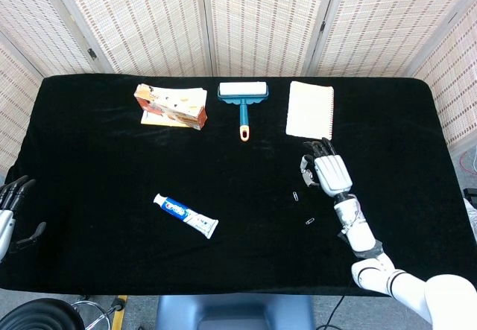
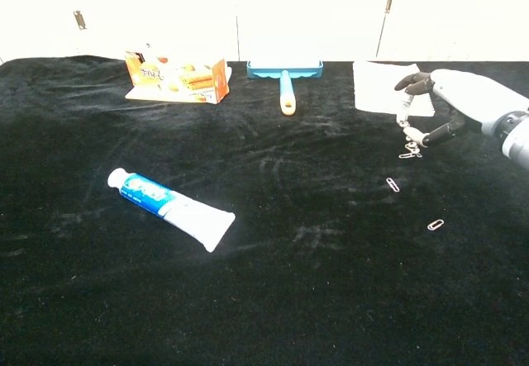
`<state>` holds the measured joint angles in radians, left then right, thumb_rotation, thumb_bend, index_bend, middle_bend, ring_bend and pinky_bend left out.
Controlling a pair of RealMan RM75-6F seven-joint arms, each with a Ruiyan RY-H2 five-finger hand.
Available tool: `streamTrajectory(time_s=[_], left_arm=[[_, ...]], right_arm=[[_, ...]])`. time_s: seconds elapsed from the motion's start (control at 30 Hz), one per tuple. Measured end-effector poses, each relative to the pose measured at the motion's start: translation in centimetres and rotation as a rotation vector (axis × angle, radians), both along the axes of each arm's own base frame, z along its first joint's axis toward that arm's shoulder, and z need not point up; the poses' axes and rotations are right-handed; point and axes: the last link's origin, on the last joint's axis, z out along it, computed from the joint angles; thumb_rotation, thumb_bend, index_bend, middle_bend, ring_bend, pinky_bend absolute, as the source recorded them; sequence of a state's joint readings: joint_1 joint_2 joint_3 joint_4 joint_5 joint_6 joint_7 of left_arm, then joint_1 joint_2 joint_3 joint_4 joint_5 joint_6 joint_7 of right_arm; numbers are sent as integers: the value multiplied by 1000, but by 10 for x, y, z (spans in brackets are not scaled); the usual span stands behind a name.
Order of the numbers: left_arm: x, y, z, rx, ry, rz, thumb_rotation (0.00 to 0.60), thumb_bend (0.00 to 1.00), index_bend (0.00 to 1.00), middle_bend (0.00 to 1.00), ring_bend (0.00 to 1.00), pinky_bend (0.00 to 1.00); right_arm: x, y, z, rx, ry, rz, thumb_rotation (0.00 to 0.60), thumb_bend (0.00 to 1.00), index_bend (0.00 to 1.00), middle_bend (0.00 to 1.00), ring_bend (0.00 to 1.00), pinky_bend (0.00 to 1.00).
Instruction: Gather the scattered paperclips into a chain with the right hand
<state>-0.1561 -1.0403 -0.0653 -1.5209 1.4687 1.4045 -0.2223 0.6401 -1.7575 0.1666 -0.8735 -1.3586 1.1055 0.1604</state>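
Observation:
My right hand (image 2: pixel 453 106) hovers low over the black table (image 2: pixel 273 300) just in front of the white notepad (image 2: pixel 376 93). It pinches a short chain of paperclips (image 2: pixel 406 131) that hangs down; the chain's lower end reaches the cloth, where one more clip seems to lie. Two loose paperclips lie nearer the front edge, one (image 2: pixel 393 184) close by and one (image 2: pixel 435 225) further right. In the head view the right hand (image 1: pixel 328 173) is right of those clips (image 1: pixel 297 195) (image 1: pixel 309 220). My left hand (image 1: pixel 9 218) stays at the far left edge, fingers apart and holding nothing.
A blue lint brush (image 2: pixel 285 81) and an orange snack box (image 2: pixel 178 77) lie along the back. A toothpaste tube (image 2: pixel 172 209) lies left of centre. Woven screens stand behind the table.

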Motion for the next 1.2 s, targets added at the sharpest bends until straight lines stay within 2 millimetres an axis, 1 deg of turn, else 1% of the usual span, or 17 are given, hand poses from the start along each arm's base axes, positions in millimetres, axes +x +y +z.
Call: streamTrajectory(time_s=[0.43,0.73,0.9,1.1,1.2], left_arm=[[-2,3,0,-8,-2,9,600,406,0,64,69,76],[-2,3,0,-6,-1,11,600,406,0,64,69,76],[-2,3,-1,-9,1,11,600,406,0,64,69,76],[0,2,-3,-10,6,7,600,406,0,64,69,76],[0,2,-3,-9,7,6,600,406,0,64,69,76]], right_arm=[[2,-10,-9,-5,0,-1,600,636,980,199,141,0],[4,-11,-7,-16,-26,6,600,635,980,199,141,0],[8,-5,-1,-26,-66,27,600,635,980,199,140,0],[14,13,4,-4,-90,67,600,636,980,200,140,0],[15,25,4,5,-66,89,600,636,980,200,139,0]])
